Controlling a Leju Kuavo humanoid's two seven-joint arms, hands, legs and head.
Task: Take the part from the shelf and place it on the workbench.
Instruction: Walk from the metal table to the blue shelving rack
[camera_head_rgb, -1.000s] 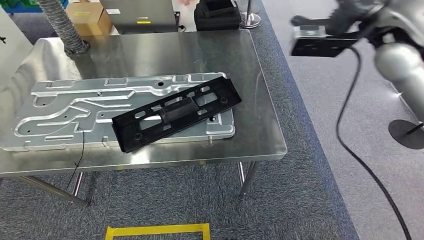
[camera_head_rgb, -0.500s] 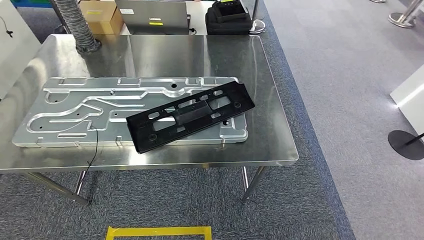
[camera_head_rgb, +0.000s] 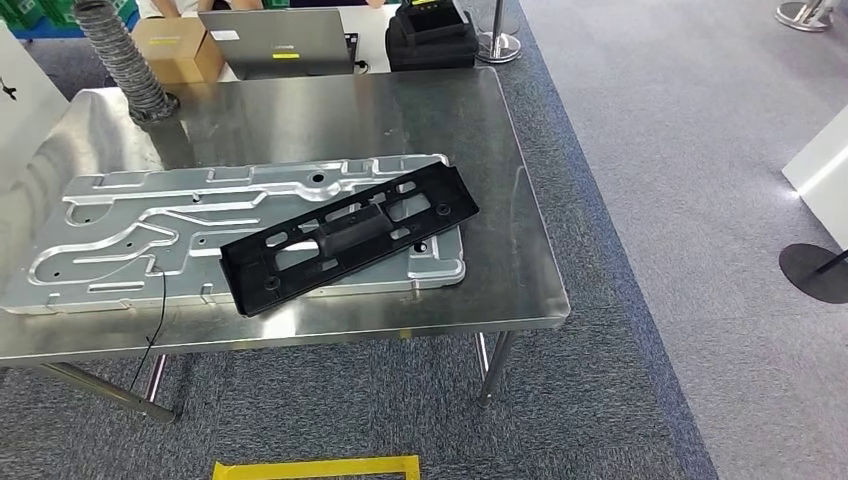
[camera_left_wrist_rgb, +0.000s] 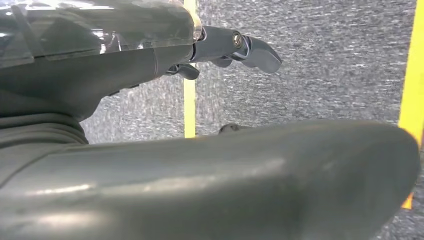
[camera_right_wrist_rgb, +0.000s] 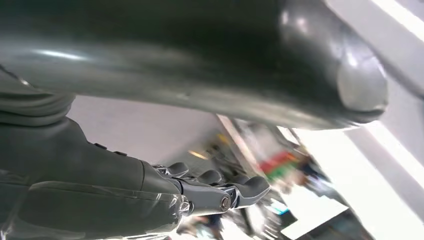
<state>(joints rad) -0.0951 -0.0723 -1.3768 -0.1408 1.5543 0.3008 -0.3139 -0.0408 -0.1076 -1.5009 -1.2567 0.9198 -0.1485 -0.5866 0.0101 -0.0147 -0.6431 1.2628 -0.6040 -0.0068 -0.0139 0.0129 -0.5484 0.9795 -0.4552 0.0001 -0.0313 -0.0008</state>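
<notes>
A long black plastic part (camera_head_rgb: 350, 238) with slots and a raised middle lies slantwise on a big silver metal plate (camera_head_rgb: 120, 230), which rests on the steel workbench (camera_head_rgb: 350, 110). The left wrist view has my left hand (camera_left_wrist_rgb: 215, 45) over grey carpet crossed by yellow tape, its fingers stretched out and nothing in it. My right hand (camera_right_wrist_rgb: 210, 192) is in the right wrist view against a blurred bright room, fingers straight and apart, also holding nothing.
At the bench's far edge stand a laptop (camera_head_rgb: 280, 40), a cardboard box (camera_head_rgb: 175, 45), a ribbed grey hose (camera_head_rgb: 120, 55) and a black bag (camera_head_rgb: 430, 35). A thin cable (camera_head_rgb: 158, 320) hangs off the front edge. Yellow floor tape (camera_head_rgb: 315, 466) lies before the bench; a round black stand base (camera_head_rgb: 812, 272) sits at right.
One second ago my right arm was raised at the upper right of the head view; it has since left that view. The head camera has shifted slightly; the black part lies unmoved.
</notes>
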